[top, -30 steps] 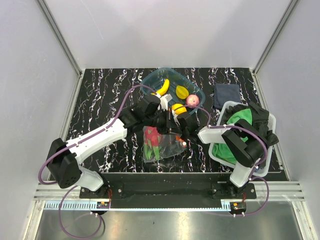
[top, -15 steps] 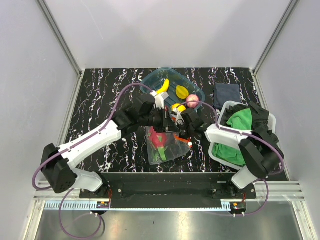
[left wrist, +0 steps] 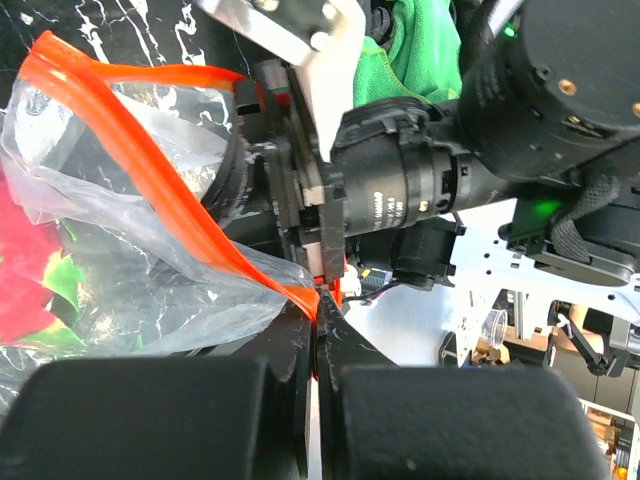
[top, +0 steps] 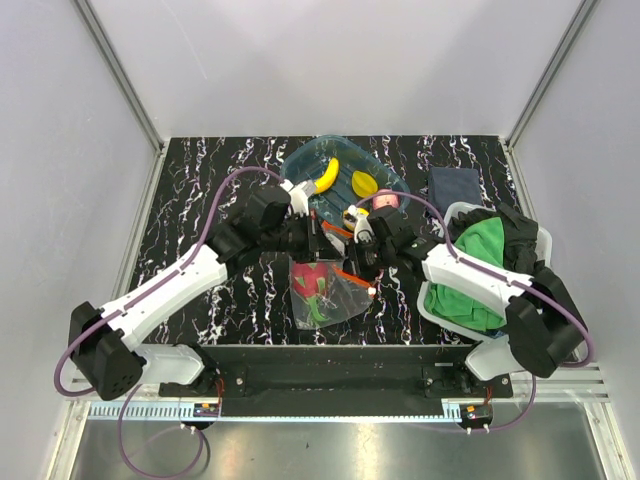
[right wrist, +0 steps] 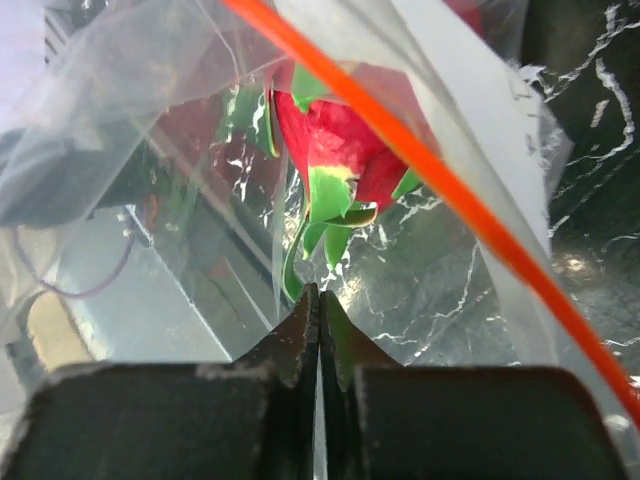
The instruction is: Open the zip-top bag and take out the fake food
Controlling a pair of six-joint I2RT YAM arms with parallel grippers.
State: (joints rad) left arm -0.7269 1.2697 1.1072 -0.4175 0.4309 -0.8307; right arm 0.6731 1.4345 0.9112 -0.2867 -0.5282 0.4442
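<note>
The zip-top bag (top: 335,296) hangs between my two grippers over the table's front middle, its mouth pulled apart. Its red-orange zip strip (left wrist: 150,170) runs into my left gripper (left wrist: 320,305), which is shut on the strip's end. My right gripper (right wrist: 319,292) is shut on the clear plastic of the other side, just below the strip (right wrist: 450,200). A red-pink fruit with green leaves (right wrist: 335,150) lies inside the bag (top: 315,278). A banana (top: 326,174), yellow pieces (top: 363,182) and a pinkish ball (top: 385,203) lie in the teal tray (top: 300,158).
A white basket (top: 545,250) holding green cloth (top: 482,245) and black cloth stands at the right, close to my right arm. A dark blue folded cloth (top: 452,187) lies behind it. The teal tray sits just beyond both grippers.
Both grippers have moved toward the tray and drawn apart, pulling the bag's mouth wider. The bag has shifted and lifted with them; the fruit stays inside.
</note>
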